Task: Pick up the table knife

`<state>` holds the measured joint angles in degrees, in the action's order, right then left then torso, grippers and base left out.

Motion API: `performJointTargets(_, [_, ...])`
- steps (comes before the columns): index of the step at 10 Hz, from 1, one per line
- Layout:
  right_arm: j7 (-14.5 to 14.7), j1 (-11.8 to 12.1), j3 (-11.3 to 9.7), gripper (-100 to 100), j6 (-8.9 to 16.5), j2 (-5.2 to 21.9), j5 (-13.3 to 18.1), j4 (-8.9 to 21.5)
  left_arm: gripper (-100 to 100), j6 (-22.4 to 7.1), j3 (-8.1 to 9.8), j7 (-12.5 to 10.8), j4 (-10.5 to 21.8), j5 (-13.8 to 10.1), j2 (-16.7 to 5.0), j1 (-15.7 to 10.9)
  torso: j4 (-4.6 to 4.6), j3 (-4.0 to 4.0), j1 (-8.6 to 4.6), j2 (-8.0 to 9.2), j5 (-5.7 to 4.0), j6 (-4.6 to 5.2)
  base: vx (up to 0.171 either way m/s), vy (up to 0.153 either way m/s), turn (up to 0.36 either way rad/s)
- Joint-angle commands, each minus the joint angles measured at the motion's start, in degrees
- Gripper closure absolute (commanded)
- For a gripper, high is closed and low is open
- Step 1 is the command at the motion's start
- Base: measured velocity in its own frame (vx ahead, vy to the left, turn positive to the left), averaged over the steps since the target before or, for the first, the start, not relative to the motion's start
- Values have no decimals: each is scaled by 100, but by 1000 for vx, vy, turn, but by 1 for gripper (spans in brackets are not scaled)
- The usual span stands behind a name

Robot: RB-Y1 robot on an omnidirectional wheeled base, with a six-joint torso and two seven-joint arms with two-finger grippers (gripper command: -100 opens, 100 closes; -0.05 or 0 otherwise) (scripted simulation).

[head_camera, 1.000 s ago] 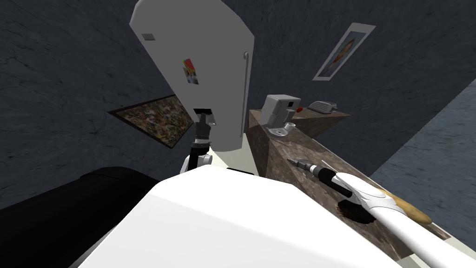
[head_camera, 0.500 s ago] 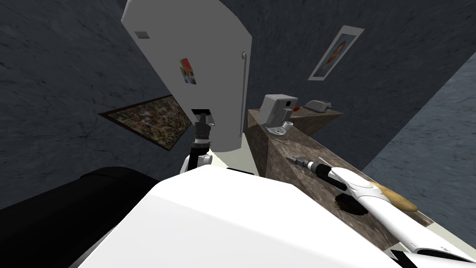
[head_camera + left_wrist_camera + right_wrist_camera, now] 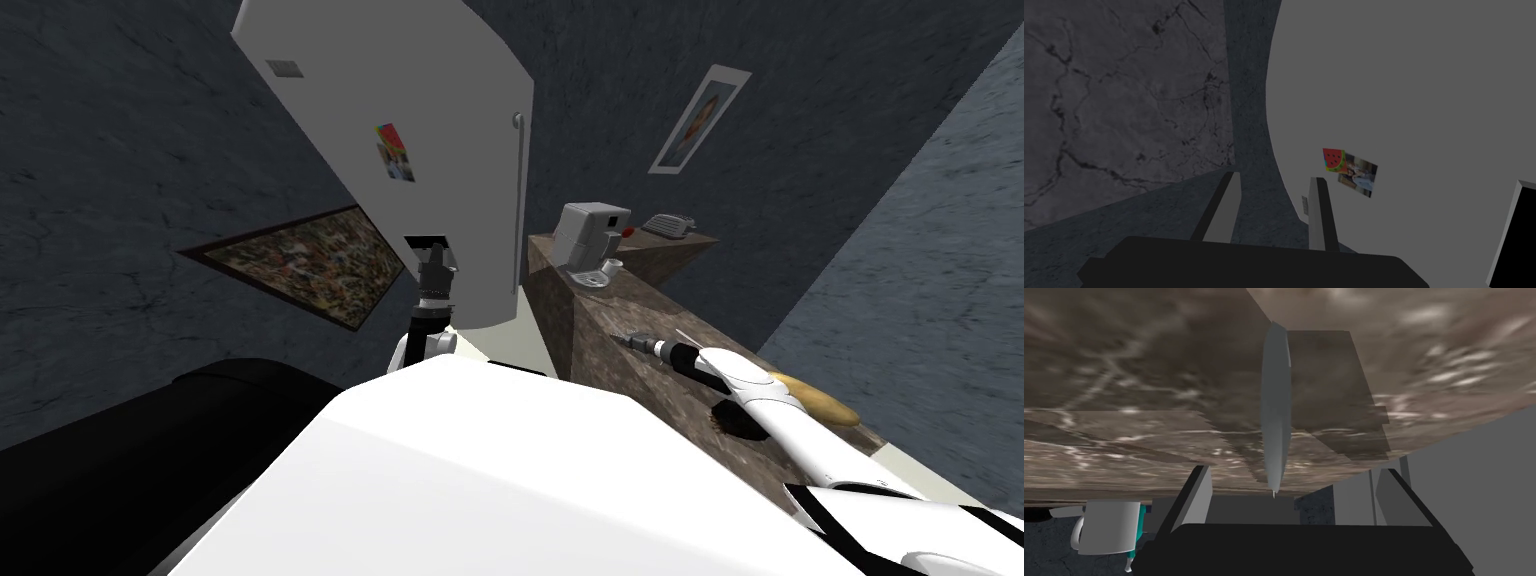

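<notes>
The table knife (image 3: 1275, 413) lies flat on the brown counter (image 3: 600, 330), just right of the middle of the head view. It is long, thin and grey. The robot's right arm (image 3: 780, 410) reaches low over the counter from the lower right of the frame. The right gripper (image 3: 1298, 467) has its jaws wide apart. The knife lies in line with the gap between them, with its pointed end away from the gripper. The jaws do not touch the knife and they hold nothing.

Beside the arm, in the lower right of the frame, a long brown bread (image 3: 822, 403) and a dark round thing (image 3: 733, 420) lie on the counter. At the far end of the counter stands a grey coffee machine (image 3: 590, 238).

The left gripper (image 3: 434, 255) is up in front of the big pale fridge (image 3: 440, 120), near the middle of the frame. Its jaws stand a little apart with nothing between them. A watermelon sticker (image 3: 1334, 159) and a small photo (image 3: 1360, 176) are on the fridge door.
</notes>
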<state>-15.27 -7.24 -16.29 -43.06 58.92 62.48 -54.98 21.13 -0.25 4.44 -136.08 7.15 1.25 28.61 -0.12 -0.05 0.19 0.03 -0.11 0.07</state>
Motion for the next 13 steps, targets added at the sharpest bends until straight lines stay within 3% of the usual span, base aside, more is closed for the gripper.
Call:
performJointTargets(1, [3, -286, -42, -100, -135, -80, 139, 286, 0, 0, 0, 0, 0, 0, 0, 0, 0, 0, 0, 0, 0, 0, -4, 20, 1])
performJointTargets(3, [-16, -275, -41, -100, -110, -69, 131, 273, 0, 0, 0, 0, 0, 0, 0, 0, -2, -4, -12, -6, -3, -1, -1, 3, 10])
performJointTargets(4, [-13, -284, -40, 100, -118, -69, 132, 285, 0, 0, 0, 0, 0, 0, 0, 0, -2, -4, -15, -6, -5, 0, 0, 0, 0])
performJointTargets(8, [-3, -288, -33, 100, -97, -57, 137, 286, 0, 0, 0, 0, 0, 0, 0, 0, -8, -8, -24, -9, -16, -4, 0, 0, 0])
performJointTargets(9, [-2, -288, -34, 0, -99, -58, 137, 284, 0, 0, 0, 0, 0, 0, 0, 0, -8, -9, -25, -10, -16, -3, 0, 0, 0])
performJointTargets(10, [164, -2, 18, 100, 187, 115, -150, -2, 0, 0, 0, 0, 0, 0, 0, 0, -8, -9, -25, -10, -15, -3, 4, -34, 173])
performJointTargets(11, [164, 141, 18, 100, 218, 115, -274, -99, 0, 0, 0, 0, 0, 0, -1, -1, -5, -9, -35, -13, -14, -8, 7, -48, 109])
performJointTargets(12, [325, 344, 78, 100, 452, 310, -462, -332, 0, 0, 1, 0, 0, 0, -1, 0, -7, -9, -40, -12, -18, 0, 9, -46, 157])
performJointTargets(13, [325, 537, 78, 100, 571, 310, -612, -557, 0, 0, 0, 0, 0, 0, -1, 0, -2, -7, -42, -13, -14, -6, 14, -49, 88])
